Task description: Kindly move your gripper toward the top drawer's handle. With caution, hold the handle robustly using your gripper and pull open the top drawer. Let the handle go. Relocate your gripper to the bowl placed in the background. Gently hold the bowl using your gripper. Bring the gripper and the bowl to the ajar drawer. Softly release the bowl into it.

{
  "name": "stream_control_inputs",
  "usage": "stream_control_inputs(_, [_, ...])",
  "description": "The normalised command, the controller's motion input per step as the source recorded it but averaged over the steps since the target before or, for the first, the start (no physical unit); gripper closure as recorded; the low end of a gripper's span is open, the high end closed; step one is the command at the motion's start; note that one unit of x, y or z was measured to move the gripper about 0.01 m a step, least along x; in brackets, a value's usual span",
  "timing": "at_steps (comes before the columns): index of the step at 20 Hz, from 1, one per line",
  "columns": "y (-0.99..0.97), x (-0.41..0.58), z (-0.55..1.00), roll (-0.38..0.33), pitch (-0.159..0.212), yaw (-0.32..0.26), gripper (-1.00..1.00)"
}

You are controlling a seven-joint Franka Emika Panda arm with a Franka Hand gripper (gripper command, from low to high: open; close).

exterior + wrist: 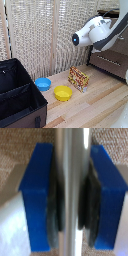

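Handle pinched between blue fingers, dark pads pressed on bar from both sides; gripper clamped on it. From where I stand, arm hides gripper and most of drawer; whether drawer is out at all, can't tell. Bowl well apart from gripper, down on table top beside yellow bowl. Risks: smooth round bar slipping through pads if pull angles off drawer's line; jerky pull may jam drawer or drag dresser.
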Motion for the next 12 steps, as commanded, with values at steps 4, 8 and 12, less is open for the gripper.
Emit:
stream_control_inputs(4, [0.78, 0.124, -0.03, 0.035, 0.044, -0.121, 1.00])
stream_control_inputs(8, [0.74, 0.210, -0.03, 0.002, 0.035, -0.123, 1.00])
stream_control_inputs(12, [0.36, 0.151, -0.01, -0.016, 0.030, -0.017, -1.00])
